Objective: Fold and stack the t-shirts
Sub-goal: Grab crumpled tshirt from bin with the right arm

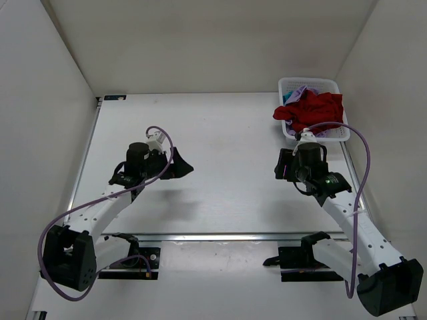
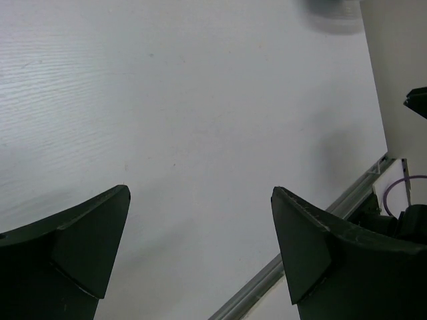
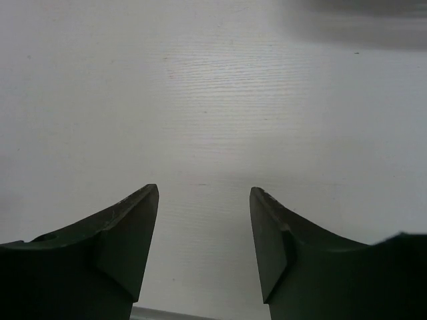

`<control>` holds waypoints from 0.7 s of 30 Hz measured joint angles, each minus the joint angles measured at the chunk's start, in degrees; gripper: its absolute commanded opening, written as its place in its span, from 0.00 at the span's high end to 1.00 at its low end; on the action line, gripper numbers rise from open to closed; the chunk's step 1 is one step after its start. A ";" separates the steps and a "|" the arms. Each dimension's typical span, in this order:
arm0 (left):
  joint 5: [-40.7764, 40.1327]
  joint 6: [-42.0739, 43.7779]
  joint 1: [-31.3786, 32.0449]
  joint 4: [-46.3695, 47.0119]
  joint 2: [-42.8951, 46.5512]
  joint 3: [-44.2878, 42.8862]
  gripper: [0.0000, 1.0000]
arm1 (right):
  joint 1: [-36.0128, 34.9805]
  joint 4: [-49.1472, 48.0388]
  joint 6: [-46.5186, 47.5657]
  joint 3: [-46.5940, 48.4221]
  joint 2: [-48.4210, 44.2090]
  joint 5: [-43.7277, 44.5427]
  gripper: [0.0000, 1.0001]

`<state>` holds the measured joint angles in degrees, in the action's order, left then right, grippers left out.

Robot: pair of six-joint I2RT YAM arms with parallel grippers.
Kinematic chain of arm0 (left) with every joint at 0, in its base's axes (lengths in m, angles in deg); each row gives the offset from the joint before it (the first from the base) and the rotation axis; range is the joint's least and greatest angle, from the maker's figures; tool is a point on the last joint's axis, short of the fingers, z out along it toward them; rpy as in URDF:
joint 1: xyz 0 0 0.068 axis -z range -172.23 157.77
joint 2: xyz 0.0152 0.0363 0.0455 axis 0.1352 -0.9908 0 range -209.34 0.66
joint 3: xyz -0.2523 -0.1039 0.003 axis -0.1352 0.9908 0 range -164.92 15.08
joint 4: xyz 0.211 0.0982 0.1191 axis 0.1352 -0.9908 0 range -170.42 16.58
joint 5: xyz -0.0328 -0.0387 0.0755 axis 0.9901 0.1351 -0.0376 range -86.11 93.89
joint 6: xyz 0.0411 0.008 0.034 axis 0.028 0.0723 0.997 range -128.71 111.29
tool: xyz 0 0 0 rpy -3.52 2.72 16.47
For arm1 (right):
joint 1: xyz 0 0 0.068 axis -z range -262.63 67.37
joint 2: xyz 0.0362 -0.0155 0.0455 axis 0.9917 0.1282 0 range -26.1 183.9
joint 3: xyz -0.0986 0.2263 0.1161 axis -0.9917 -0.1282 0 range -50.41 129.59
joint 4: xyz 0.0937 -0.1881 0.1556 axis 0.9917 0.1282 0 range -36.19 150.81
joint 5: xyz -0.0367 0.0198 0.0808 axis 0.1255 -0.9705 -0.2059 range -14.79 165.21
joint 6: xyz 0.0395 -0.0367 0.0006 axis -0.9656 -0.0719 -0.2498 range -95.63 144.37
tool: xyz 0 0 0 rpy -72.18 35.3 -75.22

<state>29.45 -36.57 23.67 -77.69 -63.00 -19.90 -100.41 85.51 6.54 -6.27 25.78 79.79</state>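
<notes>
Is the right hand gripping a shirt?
No, the right hand is open and empty over the table; the red shirt lies in the basket.

A white mesh basket (image 1: pixel 333 83) is seen at the far right corner of the bench (image 1: pixel 227 127). A deep red t-shirt (image 1: pixel 312 108) is heaped in it and draped over its left rim. Scraps of a lavender t-shirt (image 1: pixel 301 90) and a teal t-shirt (image 1: pixel 287 99) are glimpsed beneath. The left pincer (image 1: pixel 181 165) and the right pincer (image 1: pixel 281 165) are held over bare bench, well apart, the right one near the basket.
</notes>
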 measured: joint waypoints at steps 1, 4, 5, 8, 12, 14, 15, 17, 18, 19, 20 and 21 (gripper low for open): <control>0.07 0.04 0.42 0.00 0.02 0.00 0.01 | 0.15 0.02 0.04 0.00 0.00 -0.15 0.50; 2.19 -0.26 0.26 2.67 1.11 1.18 0.01 | 1.40 0.66 0.50 0.59 0.13 -1.70 0.68; 2.47 -0.28 0.22 3.34 1.75 1.55 0.01 | 1.57 0.90 0.66 1.05 0.22 -2.12 0.74; 3.32 -0.72 0.39 4.98 2.27 1.75 0.02 | 1.62 0.98 1.60 3.15 0.55 -2.49 0.99; 4.96 -3.08 1.70 9.64 2.58 3.76 0.52 | 2.38 1.16 1.99 7.04 2.75 -1.57 1.00; 5.29 -3.80 3.17 10.99 2.58 4.70 0.80 | 5.68 1.40 2.56 10.19 5.57 -1.46 1.00; 5.33 -4.04 3.96 11.72 2.56 5.09 0.82 | 8.70 0.94 2.97 11.98 7.39 -1.75 1.00; 5.22 -4.20 5.60 12.83 2.54 5.66 0.77 | 14.84 0.59 3.32 15.39 11.32 -1.86 0.90; 5.09 -4.37 6.34 13.62 2.51 6.01 0.73 | 17.62 0.15 3.52 17.05 13.35 -1.62 0.78; 5.09 -4.57 6.84 14.19 2.54 6.32 0.66 | 19.34 -0.55 3.78 18.14 14.97 -1.20 0.64; 5.01 -4.85 7.32 14.84 2.54 6.80 0.62 | 21.51 -1.44 3.96 19.04 16.90 -0.59 0.58; 4.92 -5.16 7.63 15.63 2.54 7.37 0.61 | 22.99 -2.51 4.26 19.54 18.56 -0.28 0.48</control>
<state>34.37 -41.73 31.30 -62.06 -60.47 -12.53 -77.42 83.00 10.81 13.27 44.34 79.51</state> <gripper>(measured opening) 0.342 0.349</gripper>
